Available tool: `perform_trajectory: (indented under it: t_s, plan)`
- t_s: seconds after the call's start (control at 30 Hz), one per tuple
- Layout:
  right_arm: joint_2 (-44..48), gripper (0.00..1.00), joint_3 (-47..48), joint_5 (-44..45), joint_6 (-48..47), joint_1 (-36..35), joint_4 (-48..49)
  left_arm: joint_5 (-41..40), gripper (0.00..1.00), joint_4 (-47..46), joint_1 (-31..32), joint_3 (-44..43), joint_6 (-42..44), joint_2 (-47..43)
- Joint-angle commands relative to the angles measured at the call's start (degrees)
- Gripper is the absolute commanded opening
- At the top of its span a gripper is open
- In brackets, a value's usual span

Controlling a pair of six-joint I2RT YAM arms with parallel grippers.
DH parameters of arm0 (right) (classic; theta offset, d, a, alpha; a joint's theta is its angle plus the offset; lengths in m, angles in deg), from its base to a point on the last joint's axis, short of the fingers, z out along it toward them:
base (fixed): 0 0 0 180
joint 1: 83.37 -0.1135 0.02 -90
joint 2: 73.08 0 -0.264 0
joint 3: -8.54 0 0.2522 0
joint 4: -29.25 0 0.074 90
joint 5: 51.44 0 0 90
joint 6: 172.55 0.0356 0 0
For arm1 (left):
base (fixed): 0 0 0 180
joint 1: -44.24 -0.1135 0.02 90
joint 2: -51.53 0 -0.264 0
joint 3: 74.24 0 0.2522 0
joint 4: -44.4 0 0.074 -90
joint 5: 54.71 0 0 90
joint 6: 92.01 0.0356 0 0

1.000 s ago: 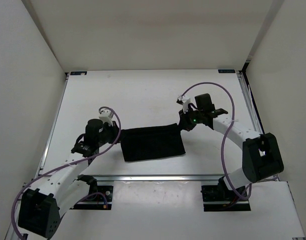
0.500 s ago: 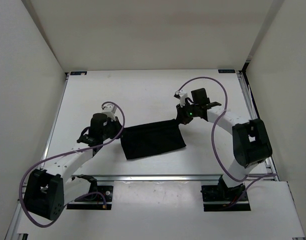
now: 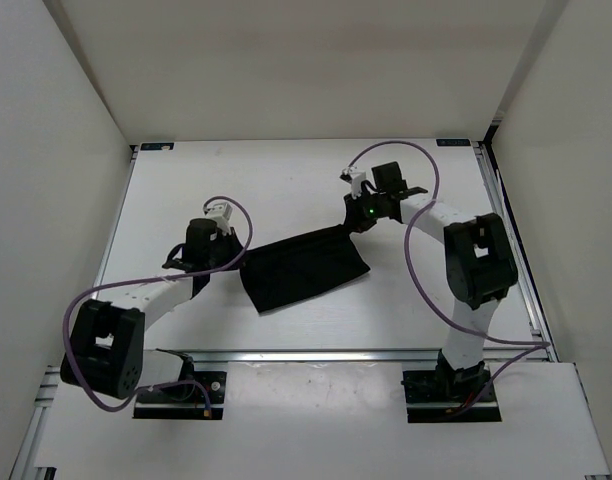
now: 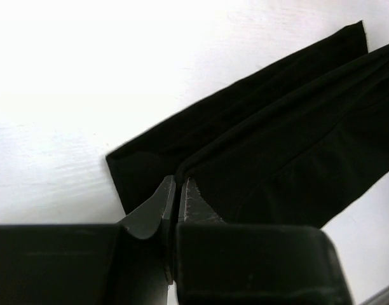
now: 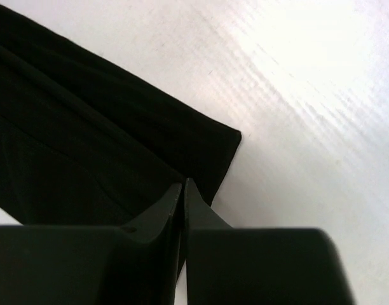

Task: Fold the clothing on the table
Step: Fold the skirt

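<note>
The black clothing (image 3: pixel 306 272) lies folded on the white table (image 3: pixel 286 185), stretched at a slant between both arms. My left gripper (image 3: pixel 239 263) is shut on its left upper edge; in the left wrist view the fingertips (image 4: pixel 177 185) pinch a fold of the cloth (image 4: pixel 277 146), with a lower layer spread beneath. At the right upper corner my right gripper (image 3: pixel 352 228) is shut too. The right wrist view shows that gripper (image 5: pixel 183 188) clamping the fabric (image 5: pixel 74 146) near its corner.
Metal rails run along the table's near edge (image 3: pixel 336 353) and right edge (image 3: pixel 501 220). White walls enclose the left, back and right sides. Purple cables (image 3: pixel 426 190) loop above both arms.
Both grippers have moved toward the far side of the table, still holding the clothing's upper edge. The right end went further, so the cloth now lies at a slant.
</note>
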Motion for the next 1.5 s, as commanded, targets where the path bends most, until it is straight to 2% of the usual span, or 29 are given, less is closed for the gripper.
perform_trajectory:
  t_s: [0.0, 0.03, 0.07, 0.1, 0.13, 0.17, 0.2, 0.27, 0.3, 0.4, 0.5, 0.6, 0.7, 0.73, 0.77, 0.8, 0.83, 0.87, 0.9, 0.93, 0.97, 1.0, 1.03, 1.2, 1.27, 1.4, 1.47]
  plan:
    - [-3.9, 0.07, 6.4, 3.6, 0.4, 0.3, 0.9, -2.8, 0.00, -3.0, -2.5, -1.3, 0.9, 1.7]
    - [-5.6, 0.16, 8.9, 4.3, 1.0, 0.1, 0.3, -3.8, 0.04, -4.1, -2.8, -1.3, 0.8, 2.7]
    - [-6.1, 0.41, 10.6, 5.4, 1.2, -0.3, -0.5, -4.0, 0.13, -4.4, -3.4, -1.6, 0.6, 3.6]
    - [-7.3, 0.72, 13.1, 6.5, 1.8, 0.0, -1.2, -4.2, 0.28, -4.0, -3.8, -2.4, 0.1, 4.6]
    - [-7.0, 0.99, 14.5, 7.0, 2.4, 0.1, -1.8, -4.8, 0.32, -3.6, -4.1, -2.7, -0.4, 4.6]
    - [-6.6, 1.00, 14.4, 6.9, 3.0, 1.0, -1.2, -5.7, 0.34, -1.7, -4.3, -3.6, -0.8, 4.2]
    - [-4.3, 1.00, 12.6, 6.1, 3.8, 1.6, 0.1, -5.8, 0.46, -0.7, -4.5, -4.9, -0.9, 3.7]
    - [2.0, 1.00, 6.6, 4.6, 4.8, 4.3, 6.4, -9.3, 0.75, 1.4, -3.0, -5.0, -0.1, -1.0]
    - [5.8, 0.99, 1.9, 3.2, 4.9, 5.3, 8.1, -10.3, 0.99, 2.0, -2.2, -4.9, 0.7, -4.2]
    - [11.2, 0.99, -5.0, 4.6, 0.0, 3.7, 8.1, -9.6, 0.99, 5.3, -1.5, -4.6, 1.3, -9.7]
    - [12.7, 0.99, -8.3, 7.3, -4.1, 0.7, 4.6, -5.1, 0.99, 8.6, 0.4, -4.3, 1.2, -11.4]
    - [12.9, 0.99, -10.9, 6.2, -4.1, -0.5, 3.0, -6.0, 0.99, 8.1, 8.4, -3.4, -0.7, -11.5]
    - [13.7, 0.99, -12.1, 1.9, -3.0, -0.8, 2.3, -6.1, 0.99, 7.3, 14.8, -3.1, -2.4, -7.8]
    - [15.4, 0.92, -12.7, -0.6, -2.6, -0.9, 2.4, -6.6, 0.98, 6.5, 15.2, -2.8, -3.8, -6.1]
    - [16.8, 0.75, -13.4, -3.1, -2.5, -1.1, 3.1, -6.2, 0.98, 4.8, 16.0, -2.4, -4.9, -5.5]
    - [17.0, 0.64, -13.7, -5.3, -2.2, -1.8, 3.4, -4.9, 0.99, 3.4, 16.0, -1.8, -5.6, -4.2]
    - [18.0, 0.38, -13.7, -5.8, -1.9, -2.7, 3.1, -4.1, 0.99, -0.9, 15.8, -0.7, -6.3, -3.2]
    - [18.0, 0.16, -13.5, -6.2, -2.0, -3.5, 3.3, -2.3, 0.92, -2.3, 15.3, -0.2, -6.9, -2.8]
    - [17.9, 0.06, -12.9, -6.7, -2.4, -4.9, 2.4, -0.4, 0.87, -6.1, 14.5, 0.9, -8.1, -2.2]
    - [17.1, 0.00, -12.7, -6.7, -2.3, -6.3, 2.4, 0.6, 0.68, -8.1, 13.7, 1.8, -8.7, -1.1]
    - [16.3, 0.00, -12.2, -8.4, -2.2, -6.8, 1.9, 2.7, 0.42, -9.1, 12.2, 1.6, -9.3, -0.9]
    - [15.0, 0.00, -11.9, -10.4, -2.7, -7.7, 1.2, 4.7, 0.27, -11.0, 11.7, 1.7, -9.9, -0.3]
    - [13.9, 0.00, -11.8, -11.2, -2.3, -8.2, 0.8, 4.6, 0.24, -12.3, 11.0, 2.0, -10.0, 0.1]
    - [4.9, 0.00, -8.5, -14.8, 1.1, -8.1, 0.2, 8.7, 0.24, -14.0, 7.5, 2.4, -10.8, 5.1]
    - [0.4, 0.00, -6.2, -16.9, 3.1, -6.1, -1.5, 7.5, 0.23, -13.8, 7.6, 2.3, -10.6, 6.5]
    - [-9.3, 0.00, -1.6, -27.0, 10.0, -1.5, -2.7, 6.5, 0.20, -13.8, 7.1, 3.7, -11.0, 9.0]
    - [-12.4, 0.01, 1.1, -29.0, 10.4, -0.7, -4.9, 6.9, 0.14, -13.4, 5.7, 3.5, -11.3, 11.3]
